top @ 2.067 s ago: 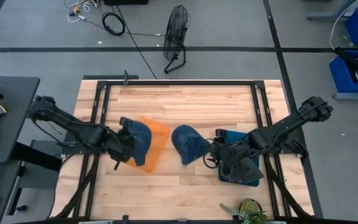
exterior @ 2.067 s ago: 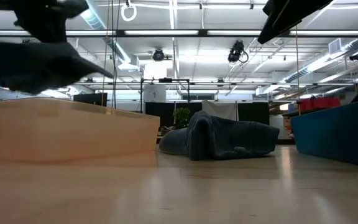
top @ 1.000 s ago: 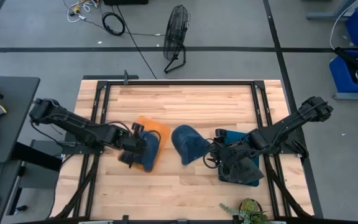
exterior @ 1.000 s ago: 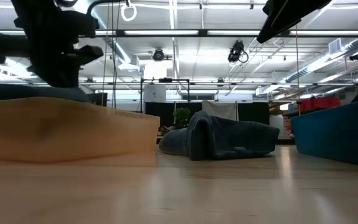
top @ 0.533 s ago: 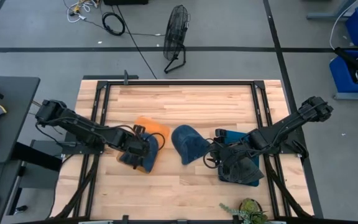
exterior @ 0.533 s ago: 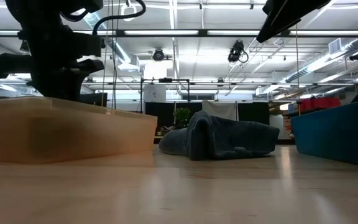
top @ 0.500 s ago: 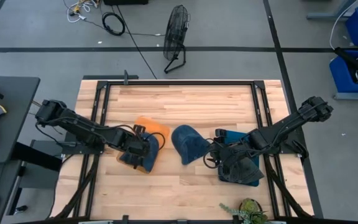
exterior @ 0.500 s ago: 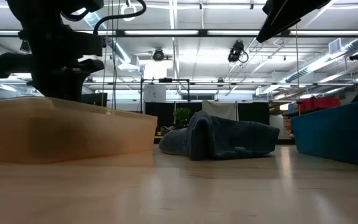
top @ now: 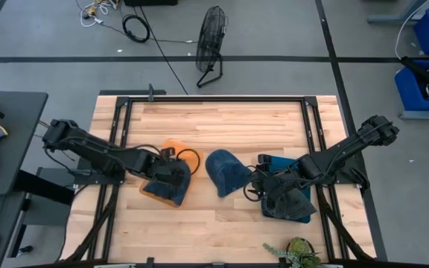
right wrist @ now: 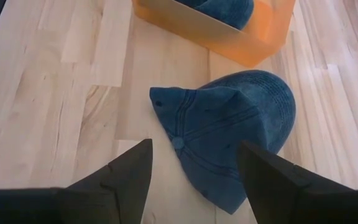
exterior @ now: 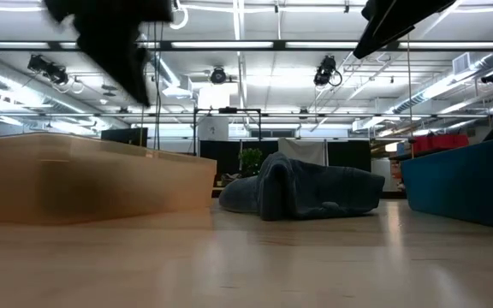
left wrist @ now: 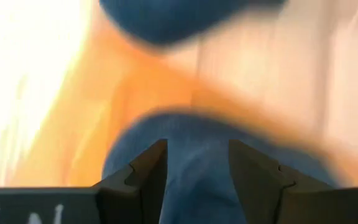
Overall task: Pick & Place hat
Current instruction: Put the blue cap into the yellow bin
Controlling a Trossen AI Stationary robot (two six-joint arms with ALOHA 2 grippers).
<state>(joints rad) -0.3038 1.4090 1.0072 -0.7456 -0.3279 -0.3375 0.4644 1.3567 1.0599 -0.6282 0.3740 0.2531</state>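
An orange bin (top: 187, 154) stands left of the table's middle, and a blue hat (top: 161, 191) lies inside it. My left gripper (top: 176, 176) hangs over that bin, open. In the left wrist view its fingers (left wrist: 148, 171) stand either side of the hat (left wrist: 194, 134), which lies below them. I cannot tell whether they touch the hat. A second blue hat (top: 226, 173) lies crown up on the wood at the table's middle. My right gripper (right wrist: 194, 168) is open, just right of this hat (right wrist: 235, 130), and holds nothing.
A teal bin (top: 278, 161) sits under the right arm at the table's right side; the low view shows its wall (exterior: 465, 184). A small green plant (top: 296, 253) stands at the near edge. Bare wood lies along the far side of the table.
My left gripper has moved a little toward the table's right over the orange bin, come down, then drawn up again in the low view. The blue hat that it carried above the bin now lies in the bin.
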